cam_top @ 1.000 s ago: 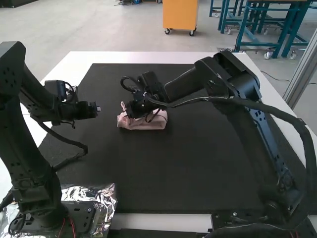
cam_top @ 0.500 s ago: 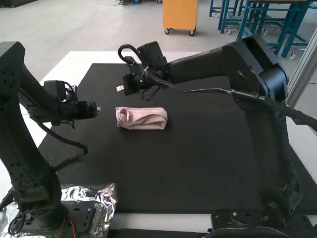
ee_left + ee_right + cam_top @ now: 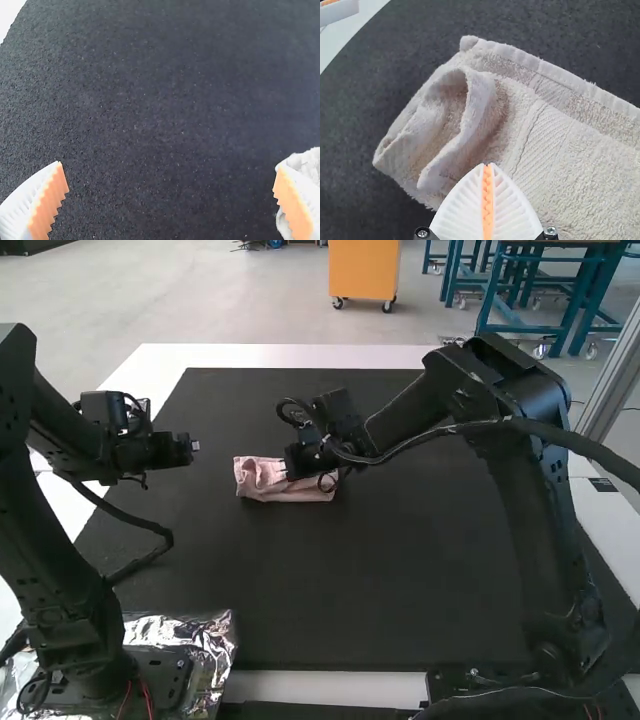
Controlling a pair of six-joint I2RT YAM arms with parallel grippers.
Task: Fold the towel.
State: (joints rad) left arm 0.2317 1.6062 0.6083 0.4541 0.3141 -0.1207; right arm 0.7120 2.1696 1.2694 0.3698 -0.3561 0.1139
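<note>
The pink towel (image 3: 254,478) lies folded into a narrow bundle on the dark mat, its left end loosely creased. Over its middle is my right gripper (image 3: 290,464); my left gripper (image 3: 194,446) hangs left of the towel, apart from it. In the right wrist view my right gripper (image 3: 488,166) is shut, its pads pressed together over the towel (image 3: 555,155), beside a raised, curled fold; no cloth can be seen between them. My left gripper (image 3: 171,200) stands wide open, with an edge of the towel (image 3: 311,162) behind one finger.
The black mat (image 3: 330,580) covers most of the white table (image 3: 290,356). Crinkled foil (image 3: 212,645) lies by the left arm's base. One finger of the left arm's gripper (image 3: 339,12) shows beyond the towel in the right wrist view.
My right gripper lifted off the towel's left part, then came down and to the right over its middle. A small bit of cloth standing up earlier now lies down. The left arm rose slightly.
</note>
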